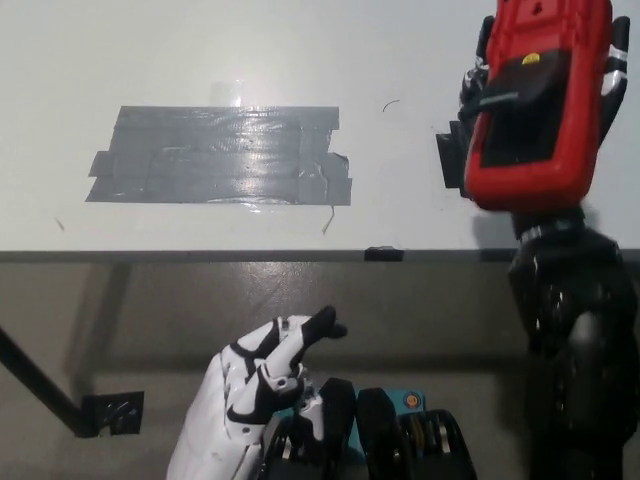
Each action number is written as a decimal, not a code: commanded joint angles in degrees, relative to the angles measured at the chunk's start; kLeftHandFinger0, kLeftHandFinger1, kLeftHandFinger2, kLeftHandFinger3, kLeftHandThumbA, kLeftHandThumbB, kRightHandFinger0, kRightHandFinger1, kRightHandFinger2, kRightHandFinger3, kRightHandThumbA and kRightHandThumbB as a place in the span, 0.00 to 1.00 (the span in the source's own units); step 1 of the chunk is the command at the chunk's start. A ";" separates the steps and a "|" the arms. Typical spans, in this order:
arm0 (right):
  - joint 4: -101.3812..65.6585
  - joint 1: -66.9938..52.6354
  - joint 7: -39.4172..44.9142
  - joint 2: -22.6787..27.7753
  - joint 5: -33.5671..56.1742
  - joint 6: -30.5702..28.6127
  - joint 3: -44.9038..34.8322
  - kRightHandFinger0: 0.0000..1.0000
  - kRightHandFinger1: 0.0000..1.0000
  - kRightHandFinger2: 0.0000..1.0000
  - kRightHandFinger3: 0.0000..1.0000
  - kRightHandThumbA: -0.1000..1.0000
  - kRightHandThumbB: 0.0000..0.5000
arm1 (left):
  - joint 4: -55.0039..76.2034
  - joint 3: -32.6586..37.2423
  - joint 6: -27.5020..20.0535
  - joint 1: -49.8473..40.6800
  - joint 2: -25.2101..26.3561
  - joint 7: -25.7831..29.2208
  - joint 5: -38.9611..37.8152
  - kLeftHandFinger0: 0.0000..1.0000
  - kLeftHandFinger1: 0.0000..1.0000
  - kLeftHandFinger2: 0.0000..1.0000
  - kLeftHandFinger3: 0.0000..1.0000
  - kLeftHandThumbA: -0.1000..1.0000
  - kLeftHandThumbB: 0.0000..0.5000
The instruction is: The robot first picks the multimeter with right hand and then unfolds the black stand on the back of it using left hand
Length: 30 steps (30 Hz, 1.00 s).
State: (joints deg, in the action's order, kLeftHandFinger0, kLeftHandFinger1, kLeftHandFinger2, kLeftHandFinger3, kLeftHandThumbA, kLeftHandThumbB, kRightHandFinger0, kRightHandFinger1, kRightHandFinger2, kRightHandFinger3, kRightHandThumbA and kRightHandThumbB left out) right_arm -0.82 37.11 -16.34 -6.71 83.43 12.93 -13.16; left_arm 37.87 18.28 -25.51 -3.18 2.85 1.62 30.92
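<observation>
White left hand [255,385] low in front of desk edge, fingers loosely curled, holding nothing, well away from the stand | black right hand [480,95] fingers clamped around red multimeter [535,95], raised over desk [300,50] at right, back face up exposing black stand [522,120] | grey tape patch [220,155] on desk, left.

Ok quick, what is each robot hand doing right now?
Left hand: holds nothing, fingers partly curled, low in front of the table.
Right hand: shut on the red multimeter, held up over the table.
</observation>
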 commanded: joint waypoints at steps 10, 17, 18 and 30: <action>23.11 17.82 7.25 7.05 -6.35 -1.31 -7.70 0.00 0.30 0.69 1.00 0.00 0.19 | -0.76 2.89 -1.42 -2.11 3.28 8.06 6.65 1.00 0.11 0.09 1.00 0.97 0.70; 38.59 25.56 11.86 11.00 -13.43 -4.32 -8.75 0.00 0.13 0.54 1.00 0.00 0.21 | -0.95 3.64 -1.42 -2.98 3.89 8.12 7.71 1.00 0.09 0.02 1.00 0.99 0.69; 40.67 26.55 12.03 11.48 -13.99 -4.62 -8.94 0.00 0.12 0.52 1.00 0.00 0.24 | -1.01 3.45 -1.42 -3.24 3.82 7.96 7.73 1.00 0.10 0.02 1.00 1.00 0.69; 61.57 33.42 15.45 17.68 -31.42 -13.17 -4.00 0.00 0.19 0.76 1.00 0.00 0.22 | -0.32 1.29 -1.41 -5.54 4.29 4.28 4.83 1.00 0.89 0.89 1.00 0.98 0.61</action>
State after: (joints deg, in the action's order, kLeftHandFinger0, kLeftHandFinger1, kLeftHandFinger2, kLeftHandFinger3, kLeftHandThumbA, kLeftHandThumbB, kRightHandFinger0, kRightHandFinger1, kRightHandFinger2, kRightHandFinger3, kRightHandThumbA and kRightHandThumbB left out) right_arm 59.08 63.94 -4.42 7.88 62.55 5.53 -20.29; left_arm 36.29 20.77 -25.52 -8.13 6.66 6.92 37.00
